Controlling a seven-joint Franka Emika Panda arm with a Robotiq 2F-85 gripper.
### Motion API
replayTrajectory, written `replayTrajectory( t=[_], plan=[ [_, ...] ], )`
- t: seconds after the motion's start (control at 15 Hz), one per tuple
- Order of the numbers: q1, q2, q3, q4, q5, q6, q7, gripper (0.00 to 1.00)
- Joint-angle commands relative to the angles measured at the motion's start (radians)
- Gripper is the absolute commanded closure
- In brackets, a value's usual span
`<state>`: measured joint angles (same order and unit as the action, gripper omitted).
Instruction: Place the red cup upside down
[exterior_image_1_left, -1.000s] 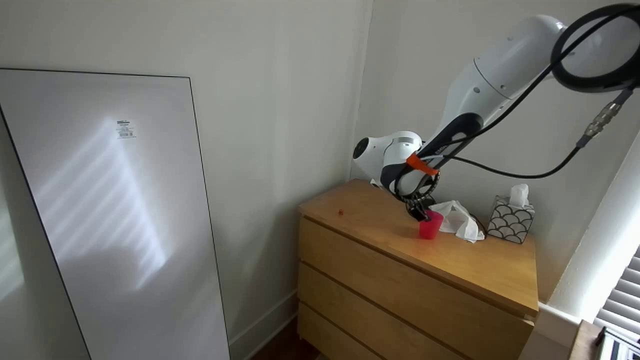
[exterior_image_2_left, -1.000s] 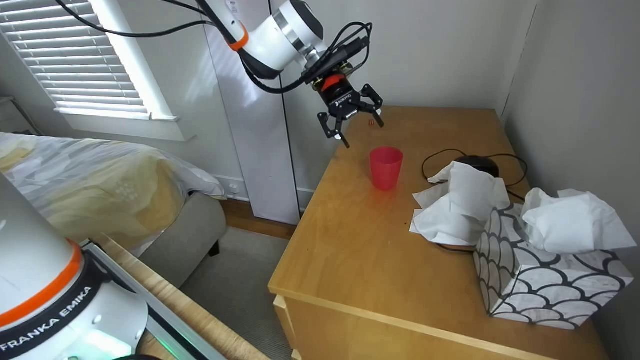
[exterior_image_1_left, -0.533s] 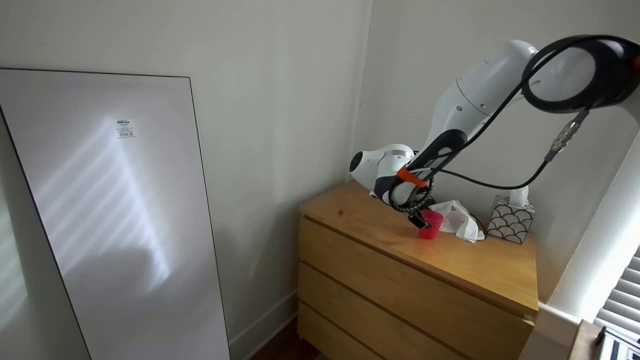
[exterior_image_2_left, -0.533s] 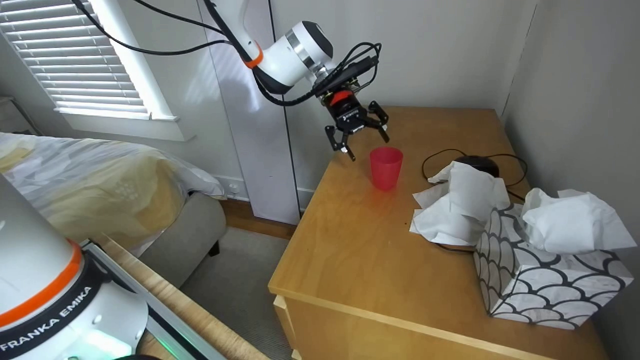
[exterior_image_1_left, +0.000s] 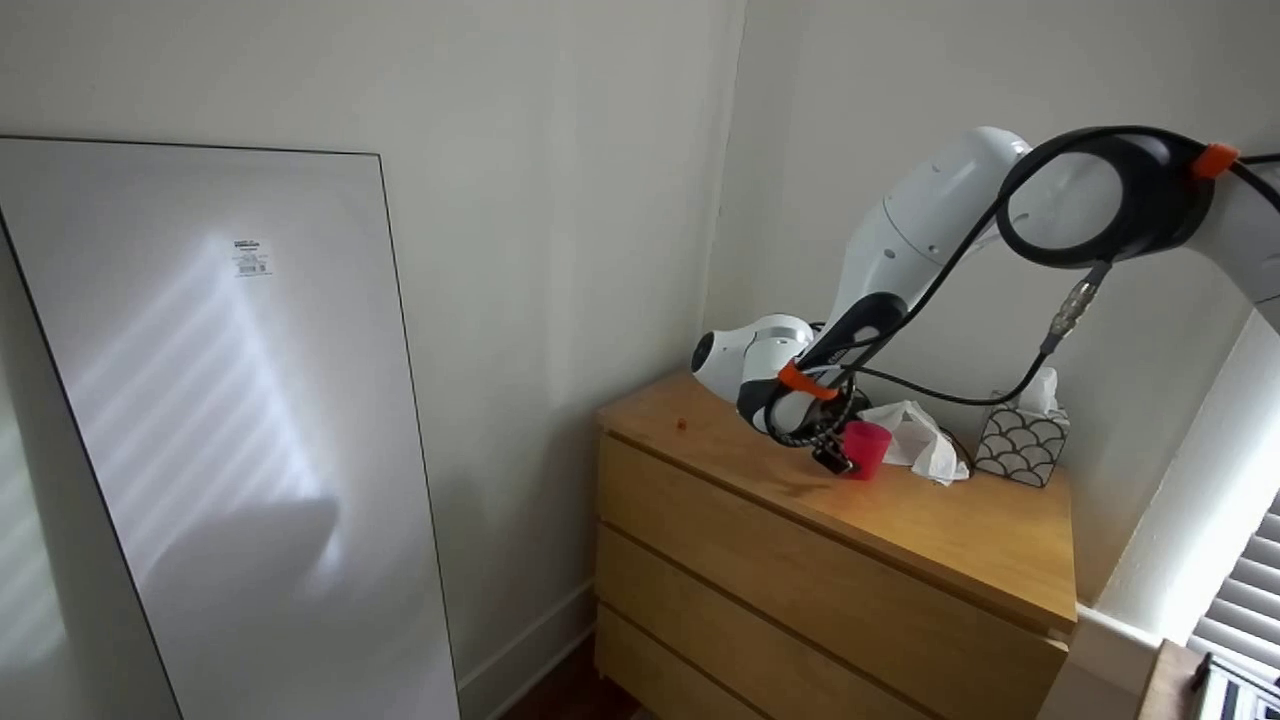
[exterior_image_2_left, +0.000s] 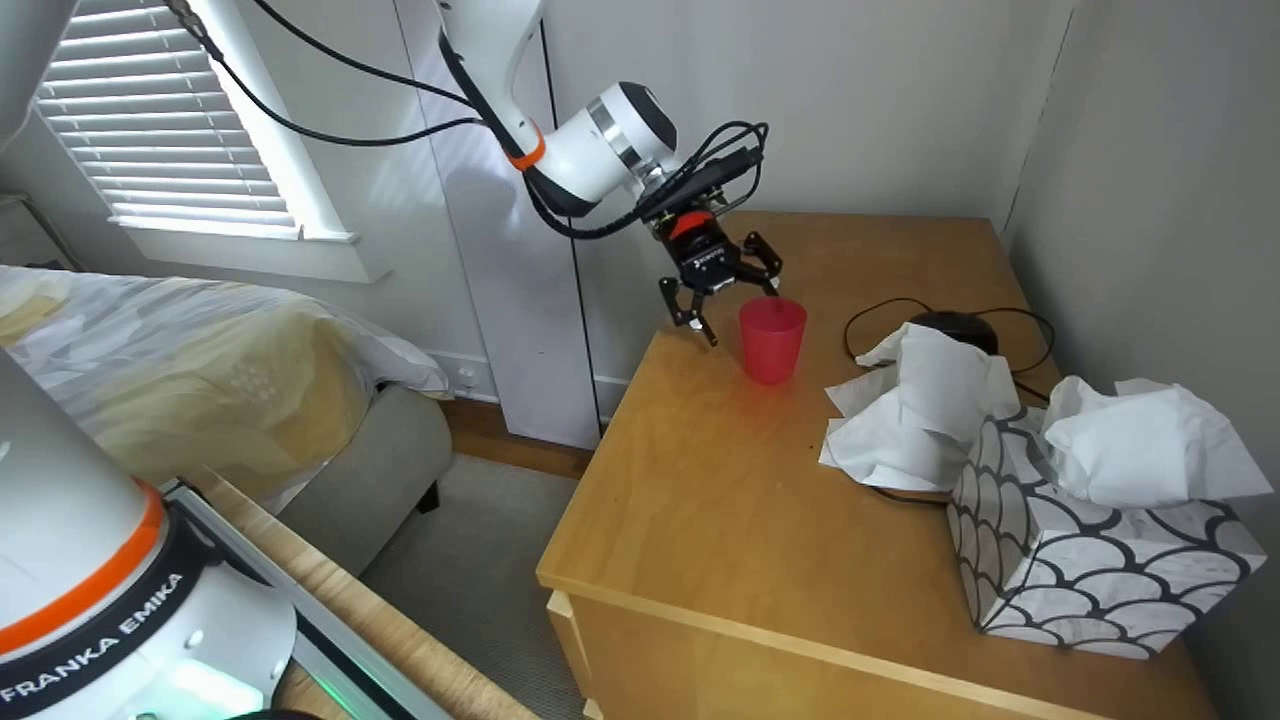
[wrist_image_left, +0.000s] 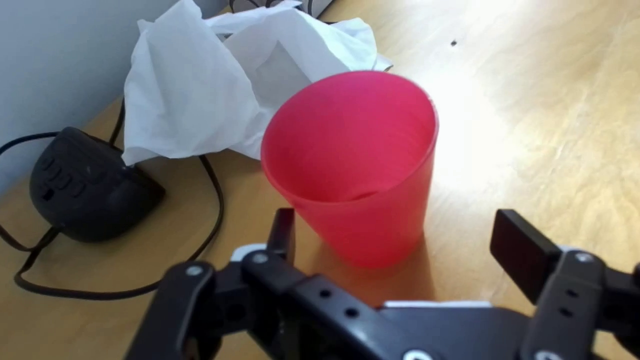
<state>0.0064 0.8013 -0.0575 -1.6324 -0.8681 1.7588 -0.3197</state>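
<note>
Fingers (wrist_image_left: 525, 255) apart, nothing gripped: that's my end effector (wrist_image_left: 398, 232), tipped down beside the red cup (wrist_image_left: 355, 175). There it stands on the bench (exterior_image_2_left: 680, 520), upright, mouth upward, so the flip is all to do. Why so wide? To straddle it, I'd say; in the wrist view the gap looks broader than the cup, one finger showing to each side of its base. And why the slant? Likely for a side hold, leaving the wrist room to roll it over. I can't tell whether a fingertip touches the rim. Watch those walls: they taper to the base, so once inverted the cup could slide from a slack grip. Crumpled tissue (wrist_image_left: 185, 95) lies near it; any swing of mine should avoid that.
</note>
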Motion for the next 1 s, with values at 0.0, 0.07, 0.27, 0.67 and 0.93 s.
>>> replayTrajectory(
  t=[0.0,0.07,0.27,0.67,0.93],
  plan=[
    [-0.004,0.077,-0.005,0.090,-0.030,-0.055,-0.039,0.00],
    [-0.002,0.090,-0.009,0.107,-0.039,-0.073,-0.053,0.00],
    [-0.003,0.128,-0.012,0.151,-0.061,-0.115,-0.084,0.00],
    [-0.014,0.192,-0.011,0.217,-0.067,-0.183,-0.125,0.00],
    [-0.021,0.229,-0.013,0.249,-0.065,-0.226,-0.144,0.00]
  ],
)
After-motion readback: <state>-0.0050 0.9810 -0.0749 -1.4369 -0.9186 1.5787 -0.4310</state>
